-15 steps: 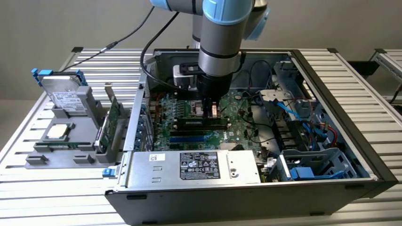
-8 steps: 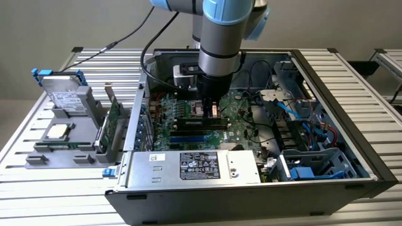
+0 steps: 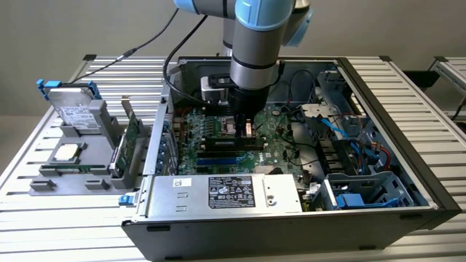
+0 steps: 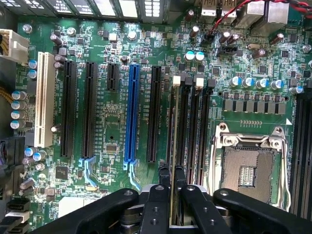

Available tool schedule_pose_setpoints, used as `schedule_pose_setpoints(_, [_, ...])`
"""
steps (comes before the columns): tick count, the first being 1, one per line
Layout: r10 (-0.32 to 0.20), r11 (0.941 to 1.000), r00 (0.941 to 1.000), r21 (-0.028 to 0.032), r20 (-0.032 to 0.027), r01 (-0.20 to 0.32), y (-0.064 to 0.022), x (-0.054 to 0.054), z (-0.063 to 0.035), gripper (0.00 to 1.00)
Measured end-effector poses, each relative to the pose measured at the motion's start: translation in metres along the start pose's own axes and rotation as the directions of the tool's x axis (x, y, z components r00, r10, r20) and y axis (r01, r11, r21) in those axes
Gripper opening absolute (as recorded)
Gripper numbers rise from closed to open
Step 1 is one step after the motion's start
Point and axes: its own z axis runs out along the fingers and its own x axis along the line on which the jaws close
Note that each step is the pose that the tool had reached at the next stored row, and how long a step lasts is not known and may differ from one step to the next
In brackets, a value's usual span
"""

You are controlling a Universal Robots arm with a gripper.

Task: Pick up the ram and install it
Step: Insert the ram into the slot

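Jaws of your black gripper point(image 4: 171, 171) stand nearly together, pinched on the ram point(image 4: 171, 204), a long, thin green circuit-board stick that you see edge-on as a narrow strip between the two fingers. It runs parallel to the four black memory slots point(image 4: 192, 126) on the green motherboard point(image 4: 107, 126). It lines up with the slot farthest from the open silver processor socket point(image 4: 248, 168), on the side towards the blue expansion slot point(image 4: 131, 117). You cannot tell whether its lower edge touches that slot.

From the exterior view, your arm reaches straight down into the open black computer case point(image 3: 429, 191), with the gripper point(image 3: 244, 128) low over the motherboard, just behind the silver power supply box with its white label point(image 3: 226, 194).

Outside the case, on the exterior view's left, a grey parts holder point(image 3: 43, 185) sits on the slatted metal surface point(image 3: 407, 82). It carries a silver hard drive standing upright point(image 3: 73, 106), a square silver processor chip point(image 3: 67, 153) and a green expansion card on edge point(image 3: 130, 139).
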Motion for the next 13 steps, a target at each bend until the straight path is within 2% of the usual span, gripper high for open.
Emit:
schedule_pose_setpoints(8, [0.000, 1.0000, 1.0000, -0.0001, -0.0001, 0.000, -0.0001, 0.0000, 0.0015, 0.15])
schedule_pose_setpoints(13, [0.000, 1.0000, 1.0000, -0.0022, 0.0002, 0.000, 0.0000, -0.0002, 0.0016, 0.15])
